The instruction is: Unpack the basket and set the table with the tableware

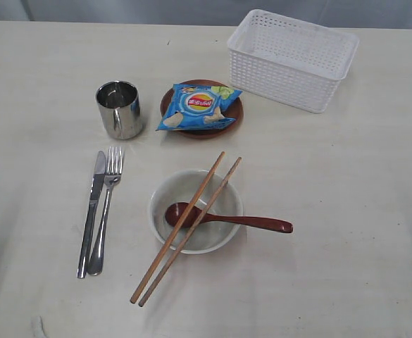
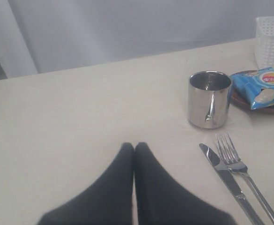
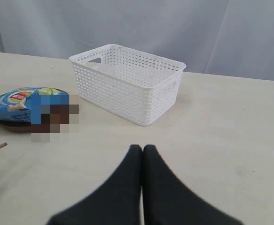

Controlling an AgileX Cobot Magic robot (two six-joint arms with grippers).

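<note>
The setting looks finished or nearly so: every piece is out on the counter and nothing shows inside the basket.

At the left of the exterior view the knife and fork lie side by side, handles toward the bottom of the frame, the fork just to the right of the knife. Above them, in the upper left, the steel cup stands upright and looks empty.

In the upper middle is the reddish-brown plate, just right of the cup. It holds only a blue chip bag, which covers most of it and overhangs its left edge.

Below it, at the centre, the white bowl holds the head of the dark red spoon, whose handle runs out over the rim to the right. The two chopsticks lie slantwise across the bowl, their lower ends reaching down to the left.

In the upper right the white lattice basket stands upright, close beside the plate.

The left hand has its fingers pressed together on nothing, above bare counter near the cup and cutlery. The right hand is likewise closed and empty, facing the basket. I judge that little is left beyond tidying.
</note>
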